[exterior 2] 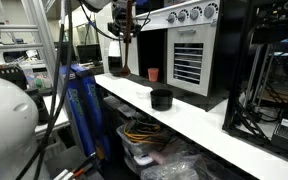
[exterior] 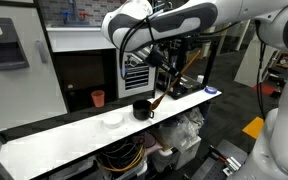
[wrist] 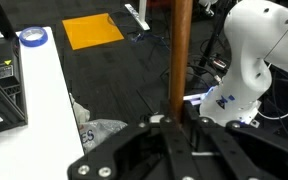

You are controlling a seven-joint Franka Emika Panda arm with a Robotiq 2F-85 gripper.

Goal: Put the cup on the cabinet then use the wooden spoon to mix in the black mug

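Bowl [exterior: 113, 120] near black mug [exterior: 142, 110], cup [exterior: 98, 98] on cabinet [exterior: 84, 40]

From my cameras I count one orange cup [exterior: 98, 98], one black mug [exterior: 142, 110], one small white bowl [exterior: 113, 120], one wooden spoon [wrist: 181, 60] and one blue-topped round object [exterior: 212, 92], plus one long white counter [exterior: 54, 140] and one white-framed cabinet [exterior: 80, 41].
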